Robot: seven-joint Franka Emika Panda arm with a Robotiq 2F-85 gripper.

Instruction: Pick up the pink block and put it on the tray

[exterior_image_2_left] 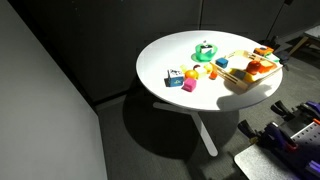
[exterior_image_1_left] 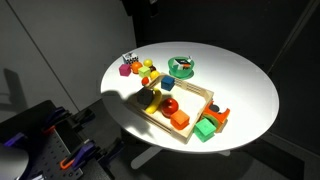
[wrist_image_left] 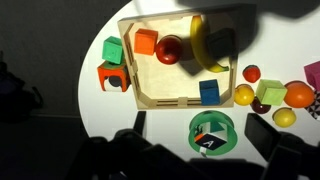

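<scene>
The round white table [exterior_image_2_left: 165, 55] has a smooth matte top. On it, in an exterior view, a blue block [exterior_image_2_left: 188, 87] lies furthest left, then a small yellow piece [exterior_image_2_left: 197, 72]. The pink block [exterior_image_2_left: 189, 85] lies beside that piece, on the bare tabletop outside the tray [exterior_image_2_left: 240, 81] and near its left rim. The round green bowl [exterior_image_2_left: 205, 50] stands just beyond it. The tray is shallow, rectangular light wood with a low raised rim.

In the wrist view the tray holds, left to right, an orange cube [wrist_image_left: 145, 42], a glossy red ball [wrist_image_left: 167, 48], a curved yellow piece [wrist_image_left: 200, 45] and a blue block. The gripper [wrist_image_left: 200, 128] comes in dark and blurred at the bottom edge. Its jaws stand wide apart with nothing held, one on each side of the bowl.
</scene>
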